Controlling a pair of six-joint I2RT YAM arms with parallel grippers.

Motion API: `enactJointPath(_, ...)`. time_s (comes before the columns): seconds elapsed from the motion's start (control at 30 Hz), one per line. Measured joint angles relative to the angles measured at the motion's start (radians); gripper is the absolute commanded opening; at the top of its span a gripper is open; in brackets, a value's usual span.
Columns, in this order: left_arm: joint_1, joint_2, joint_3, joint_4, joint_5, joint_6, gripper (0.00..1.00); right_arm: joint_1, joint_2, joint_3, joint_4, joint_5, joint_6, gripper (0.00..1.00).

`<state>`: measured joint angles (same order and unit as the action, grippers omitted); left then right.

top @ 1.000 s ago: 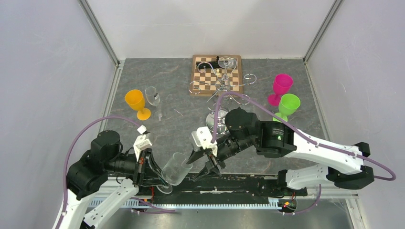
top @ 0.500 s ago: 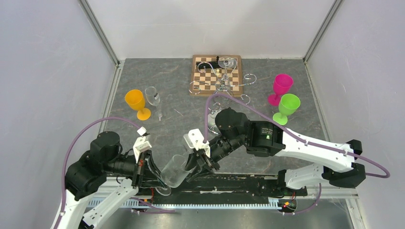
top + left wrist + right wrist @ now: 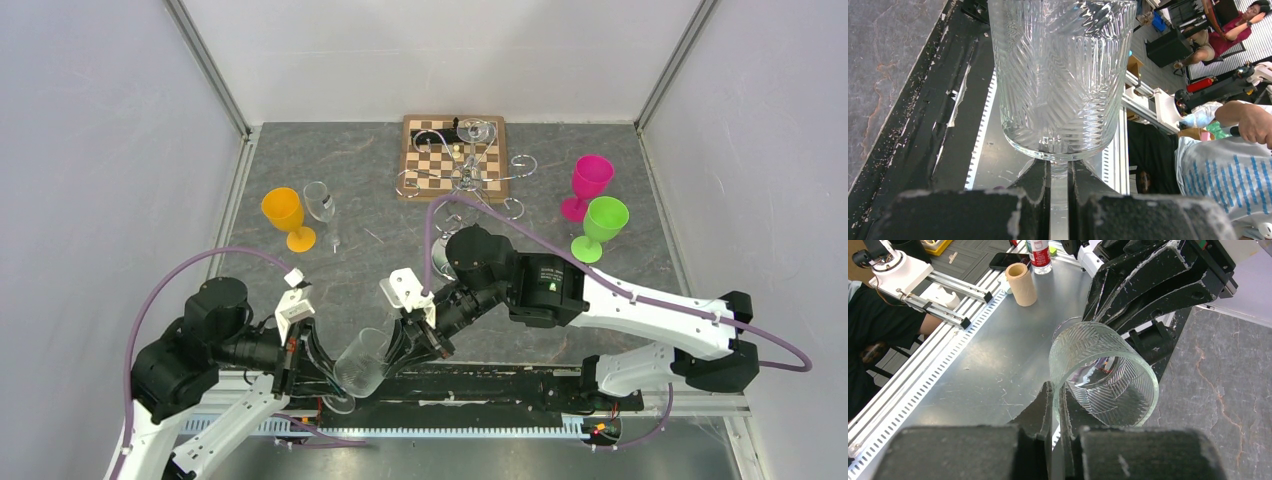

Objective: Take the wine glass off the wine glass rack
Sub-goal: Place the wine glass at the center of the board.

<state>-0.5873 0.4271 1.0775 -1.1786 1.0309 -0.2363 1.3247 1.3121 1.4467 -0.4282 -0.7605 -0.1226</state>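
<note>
The wine glass (image 3: 362,362) hangs tilted at lower centre: the left tool (image 3: 1059,175) is closed on its stem, the right tool (image 3: 1057,400) pinches its rim. The wine glass rack (image 3: 468,178) stands well apart, upper centre.

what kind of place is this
Probably a robotics lab test cell: white panel walls box in a grey table, left arm and right arm bolted at its edge, a seated person and aluminium rails outside.

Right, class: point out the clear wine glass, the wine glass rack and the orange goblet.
clear wine glass (image 3: 362,362), top view, on its ribbed bowl.
wine glass rack (image 3: 469,180), top view, where the hook arms meet.
orange goblet (image 3: 282,208), top view, on its bowl.
</note>
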Motion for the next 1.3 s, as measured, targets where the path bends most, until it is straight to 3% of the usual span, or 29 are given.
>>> enactJointPath(0.37,-0.003,0.011,0.001,-0.016,-0.030,0.007,0.38,0.000,-0.037,-0.087,0.080,0.002,0.037,0.00)
enactJointPath(0.9,-0.003,0.030,0.003,0.033,-0.098,0.007,0.54,0.002,-0.169,-0.232,0.041,0.074,0.060,0.00)
enactJointPath(1.1,-0.002,0.047,0.002,0.037,-0.127,0.007,0.56,0.002,-0.292,-0.322,-0.014,0.207,0.071,0.00)
enactJointPath(1.3,-0.002,0.064,0.002,0.040,-0.169,0.007,0.57,0.004,-0.381,-0.396,-0.097,0.433,0.119,0.00)
